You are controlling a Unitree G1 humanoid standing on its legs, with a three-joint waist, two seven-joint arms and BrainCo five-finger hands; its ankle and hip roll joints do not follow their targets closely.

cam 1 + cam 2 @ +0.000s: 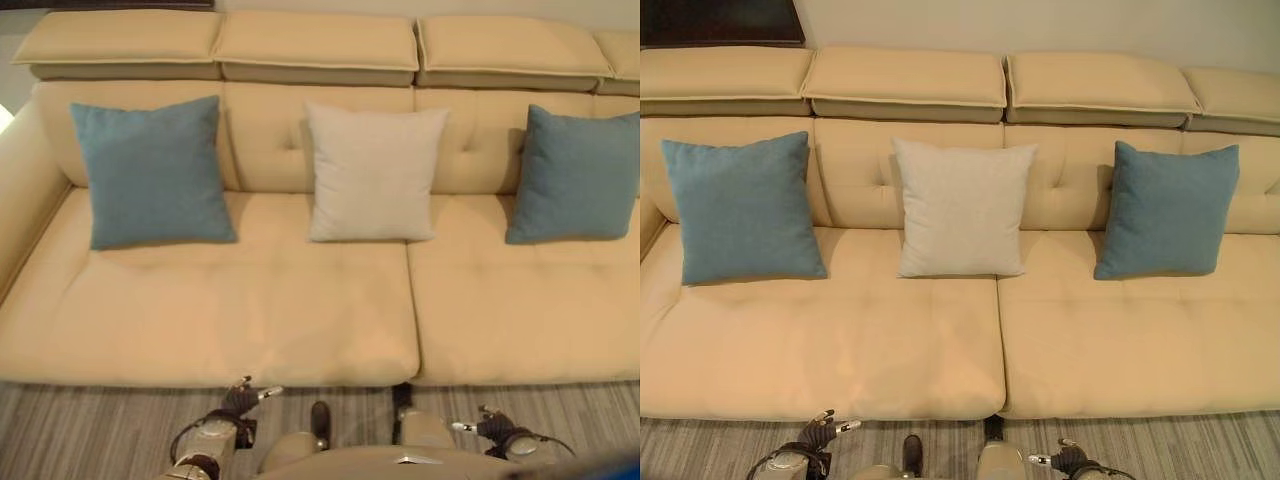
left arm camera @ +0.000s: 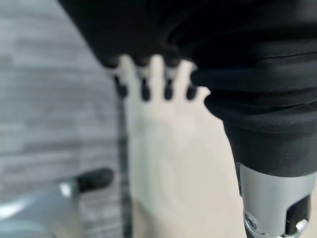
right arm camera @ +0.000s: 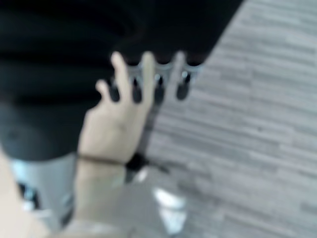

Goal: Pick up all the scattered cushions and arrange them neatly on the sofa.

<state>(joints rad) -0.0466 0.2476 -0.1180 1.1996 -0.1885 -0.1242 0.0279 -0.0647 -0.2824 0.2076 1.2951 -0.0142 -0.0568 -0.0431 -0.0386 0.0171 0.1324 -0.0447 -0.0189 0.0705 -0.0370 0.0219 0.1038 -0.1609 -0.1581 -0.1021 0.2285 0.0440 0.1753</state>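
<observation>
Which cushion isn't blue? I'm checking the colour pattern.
The middle cushion: it is pale cream, while the left cushion and the right cushion either side are both blue.

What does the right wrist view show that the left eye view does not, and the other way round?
Right wrist view alone: beige surfaces seen through the gaps between the right hand's dark fingers. Left eye view alone: the sofa with the left blue cushion, white cushion and right blue cushion leaning on its back, and the left hand. Shared: the right hand and the grey striped floor.
</observation>
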